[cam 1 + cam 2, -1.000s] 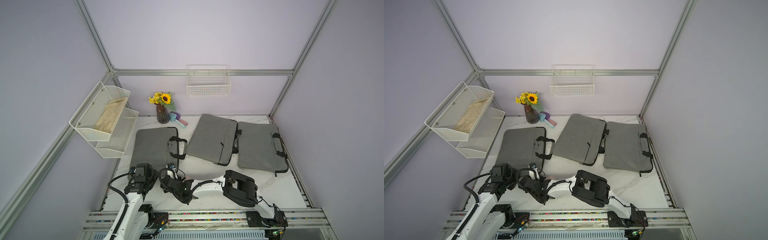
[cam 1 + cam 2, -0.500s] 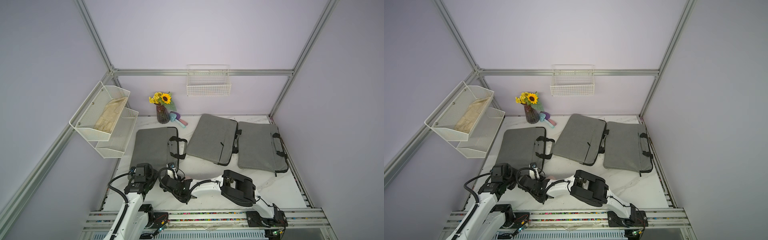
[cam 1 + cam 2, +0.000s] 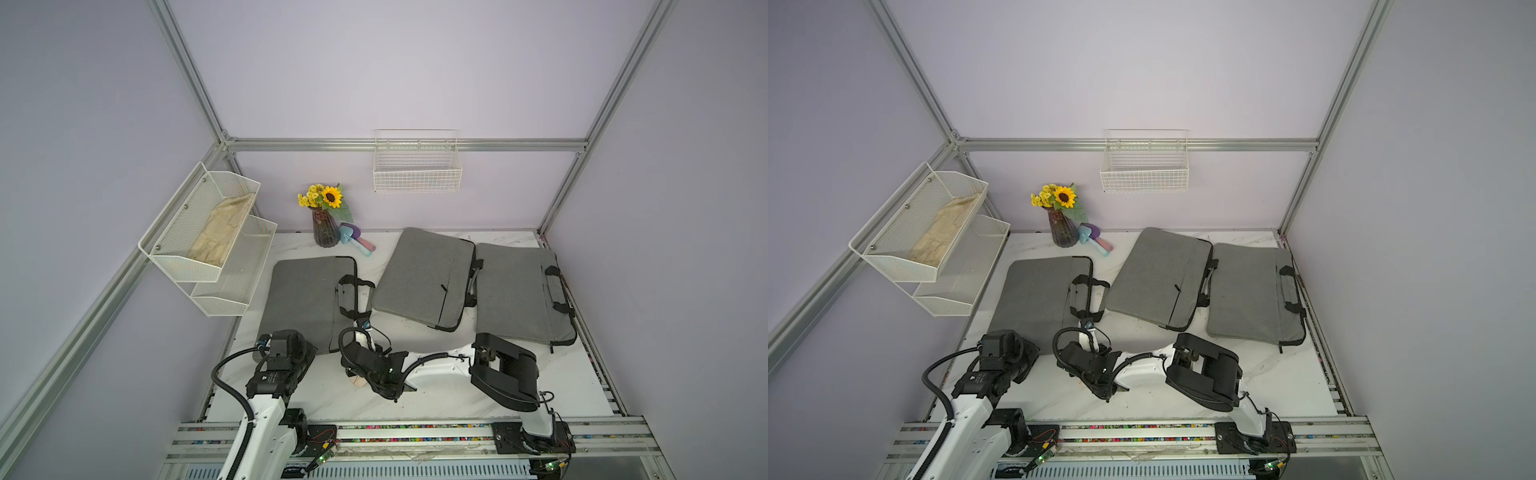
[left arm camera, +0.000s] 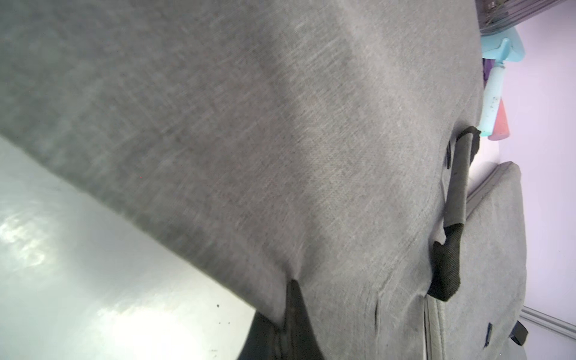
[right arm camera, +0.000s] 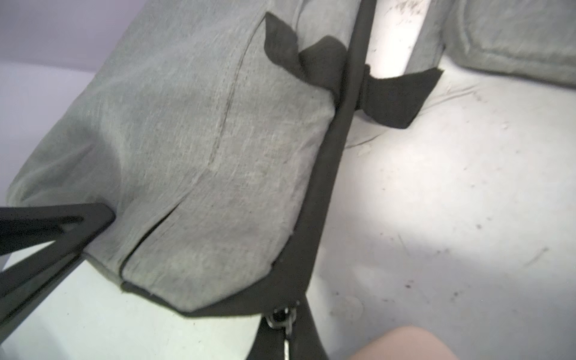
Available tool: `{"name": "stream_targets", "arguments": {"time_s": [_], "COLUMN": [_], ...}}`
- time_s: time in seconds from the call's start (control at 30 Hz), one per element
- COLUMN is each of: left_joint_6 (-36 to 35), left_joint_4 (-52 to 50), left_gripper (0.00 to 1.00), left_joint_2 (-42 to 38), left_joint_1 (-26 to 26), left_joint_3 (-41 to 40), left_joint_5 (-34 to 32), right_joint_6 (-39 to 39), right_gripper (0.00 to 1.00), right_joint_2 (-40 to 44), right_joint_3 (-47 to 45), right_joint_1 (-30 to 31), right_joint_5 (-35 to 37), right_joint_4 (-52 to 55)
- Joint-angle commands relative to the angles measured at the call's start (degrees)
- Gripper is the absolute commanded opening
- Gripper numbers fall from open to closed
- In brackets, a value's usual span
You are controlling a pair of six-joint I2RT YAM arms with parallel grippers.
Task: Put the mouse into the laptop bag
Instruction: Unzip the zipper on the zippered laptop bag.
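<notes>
Your right fingers (image 5: 307,339) are closed on the small metal zip pull (image 5: 282,321) at the near corner of the leftmost grey fabric laptop bag (image 3: 303,295). Your left fingers (image 4: 296,327) pinch its cloth, shut tight. The rounded pale-pink mouse (image 3: 357,381) lies on the white marble worktop (image 3: 436,399) near that corner, under your right wrist. Your right arm stretches low across the front; your left reaches forward, wrist bent down.
</notes>
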State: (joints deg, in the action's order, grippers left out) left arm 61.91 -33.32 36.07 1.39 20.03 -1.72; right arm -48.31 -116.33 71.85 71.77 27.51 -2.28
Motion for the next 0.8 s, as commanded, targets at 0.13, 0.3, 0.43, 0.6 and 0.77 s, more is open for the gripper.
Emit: {"name": "stream_targets", "arguments": {"time_s": [0.13, 0.3, 0.43, 0.6, 0.77], "left_joint_6": [-7.46, -8.91, -11.86, -12.52, -9.75], "left_joint_4": [0.06, 1.81, 3.65, -2.24, -4.90], "left_gripper": [0.00, 0.00, 0.02, 0.51, 0.85], "left_joint_2": [3.41, 7.63, 11.82, 15.39, 9.70], "left_joint_1": [4.87, 9.38, 13.67, 14.65, 14.68], "left_joint_3": [5.05, 5.84, 8.46, 13.88, 10.91], "left_joint_5": [-5.97, -6.61, -3.63, -2.01, 2.08], "right_joint_6": [7.20, 12.33, 13.07, 13.07, 14.47], "right_gripper": [0.00, 0.00, 0.00, 0.00, 0.00], "right_joint_2": [6.18, 6.56, 2.23, -6.12, -10.57], "right_joint_3": [-8.37, -6.14, -0.98, 7.11, 13.95], "right_joint_1": [-0.92, 2.36, 4.09, 4.13, 4.04], "right_joint_5": [-2.27, -5.15, -9.61, -11.75, -11.97], "right_joint_4": [-10.25, -11.69, -10.75, -8.67, -6.33]}}
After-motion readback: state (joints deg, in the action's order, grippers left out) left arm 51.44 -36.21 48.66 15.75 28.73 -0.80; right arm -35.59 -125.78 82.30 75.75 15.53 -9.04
